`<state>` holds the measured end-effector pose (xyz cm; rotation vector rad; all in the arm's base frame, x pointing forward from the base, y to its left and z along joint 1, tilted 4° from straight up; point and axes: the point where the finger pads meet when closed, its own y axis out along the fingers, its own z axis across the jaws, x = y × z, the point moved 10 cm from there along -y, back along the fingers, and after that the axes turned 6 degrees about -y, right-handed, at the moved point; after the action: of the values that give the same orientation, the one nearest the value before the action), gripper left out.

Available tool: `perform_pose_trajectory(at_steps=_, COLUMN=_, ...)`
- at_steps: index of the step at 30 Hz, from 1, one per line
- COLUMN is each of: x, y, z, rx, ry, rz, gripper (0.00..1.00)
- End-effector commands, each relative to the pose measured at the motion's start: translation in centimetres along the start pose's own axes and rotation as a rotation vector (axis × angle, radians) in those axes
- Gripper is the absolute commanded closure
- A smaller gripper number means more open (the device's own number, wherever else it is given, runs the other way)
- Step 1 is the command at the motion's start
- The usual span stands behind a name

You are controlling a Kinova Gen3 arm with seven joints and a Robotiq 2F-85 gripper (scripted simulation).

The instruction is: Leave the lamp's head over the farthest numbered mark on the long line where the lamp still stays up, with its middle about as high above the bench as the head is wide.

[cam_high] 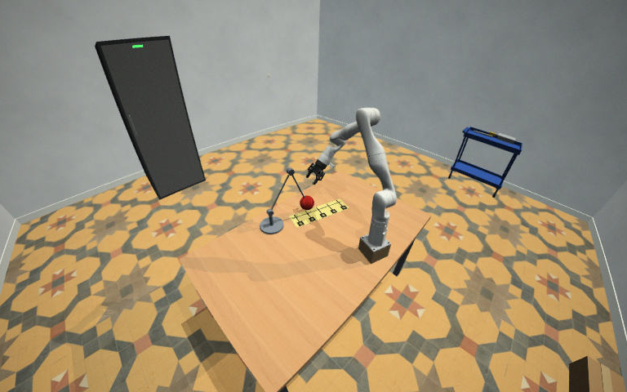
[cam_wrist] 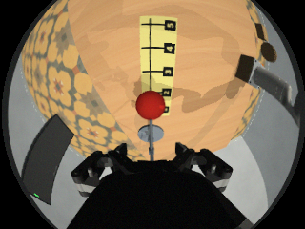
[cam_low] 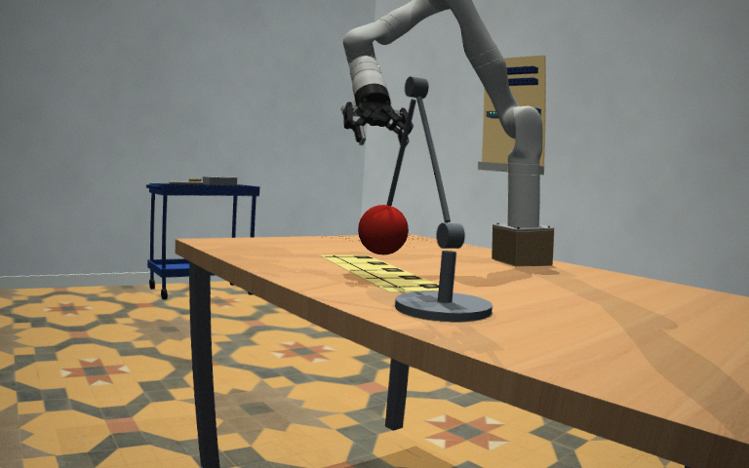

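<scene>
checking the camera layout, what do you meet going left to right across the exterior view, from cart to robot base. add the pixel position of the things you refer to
blue cart (cam_high: 491,140) (cam_low: 203,189) → red ball (cam_high: 306,202) (cam_low: 382,229) (cam_wrist: 151,105) → round lamp foot (cam_high: 271,225) (cam_low: 443,313) (cam_wrist: 143,134) → brown block under the robot arm (cam_high: 373,251) (cam_low: 522,246) (cam_wrist: 245,69)

Setting: reads as a robotics lab or test room. Evidence: jointed arm (cam_high: 378,162) (cam_low: 485,58) mounted on a block at the edge of a wooden worktop (cam_high: 277,301) (cam_low: 627,325); numbered yellow strip (cam_high: 298,219) (cam_low: 331,256) (cam_wrist: 159,59) laid out on it. Blue two-shelf cart (cam_high: 488,140) (cam_low: 209,189) near plain grey walls. Tall dark cabinet or door (cam_high: 153,112) (cam_wrist: 45,159), green light near its top (which of the two, cannot tell). Floor: patterned tiles (cam_high: 252,187) (cam_low: 96,371) (cam_wrist: 59,86), more homely than technical.
</scene>
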<state>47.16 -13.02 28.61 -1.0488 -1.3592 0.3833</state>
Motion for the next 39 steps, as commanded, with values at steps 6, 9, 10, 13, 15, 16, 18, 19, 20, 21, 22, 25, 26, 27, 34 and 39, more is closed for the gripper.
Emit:
perform_pose_trajectory(at_steps=6, x=0.0, y=2.1, z=0.1, rx=0.006, ry=-0.003, rz=-0.011, gripper=0.00)
perform_pose_trajectory(at_steps=9, x=0.0, y=2.8, z=0.1, rx=0.005, ry=-0.003, rz=-0.008, gripper=0.00)
perform_pose_trajectory(at_steps=10, x=0.0, y=3.0, z=0.1, rx=0.004, ry=-0.003, rz=-0.007, gripper=0.00)
perform_pose_trajectory(at_steps=13, x=0.1, y=3.6, z=0.1, rx=0.003, ry=-0.003, rz=-0.004, gripper=0.00)
perform_pose_trajectory(at_steps=15, x=0.1, y=4.1, z=0.0, rx=0.002, ry=-0.003, rz=-0.002, gripper=0.00)
perform_pose_trajectory(at_steps=16, x=0.1, y=4.3, z=0.0, rx=0.002, ry=-0.003, rz=-0.001, gripper=0.00)
perform_pose_trajectory(at_steps=18, x=0.2, y=4.7, z=0.0, rx=0.001, ry=-0.003, rz=0.001, gripper=0.00)
perform_pose_trajectory(at_steps=19, x=0.2, y=4.9, z=0.0, rx=0.001, ry=-0.003, rz=0.002, gripper=0.00)
perform_pose_trajectory(at_steps=20, x=0.2, y=5.1, z=0.0, rx=0.000, ry=-0.003, rz=0.003, gripper=0.00)
perform_pose_trajectory(at_steps=21, x=0.2, y=5.1, z=0.0, rx=0.000, ry=-0.003, rz=0.003, gripper=0.00)
perform_pose_trajectory(at_steps=22, x=0.2, y=5.1, z=0.0, rx=0.000, ry=-0.003, rz=0.003, gripper=0.00)
perform_pose_trajectory(at_steps=25, x=0.2, y=5.8, z=-0.1, rx=-0.001, ry=-0.003, rz=0.005, gripper=0.00)
perform_pose_trajectory(at_steps=26, x=0.2, y=6.0, z=-0.1, rx=-0.001, ry=-0.003, rz=0.006, gripper=0.00)
perform_pose_trajectory(at_steps=27, x=0.2, y=6.2, z=-0.1, rx=-0.002, ry=-0.003, rz=0.007, gripper=0.00)
perform_pose_trajectory(at_steps=34, x=0.2, y=7.8, z=-0.2, rx=-0.004, ry=-0.002, rz=0.013, gripper=0.00)
perform_pose_trajectory(at_steps=39, x=0.2, y=8.5, z=-0.2, rx=-0.005, ry=-0.002, rz=0.015, gripper=0.00)
